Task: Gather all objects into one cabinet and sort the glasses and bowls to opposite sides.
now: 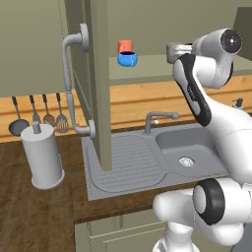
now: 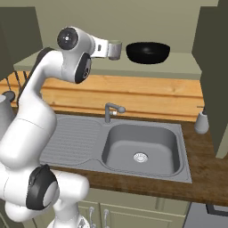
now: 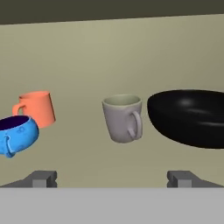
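On the cabinet shelf (image 2: 187,62) I see a matte grey handled mug (image 3: 123,118) mid-shelf, a glossy wide black dish (image 3: 192,117) just right of it, and a speckled blue bowl (image 3: 16,134) beside a smooth orange-red cup (image 3: 37,108) at left. My jaws stand wide, holding nothing.

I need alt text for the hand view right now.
Open hand faces a cabinet shelf: grey mug at centre, wide black dish right, orange-red cup and blue bowl left.
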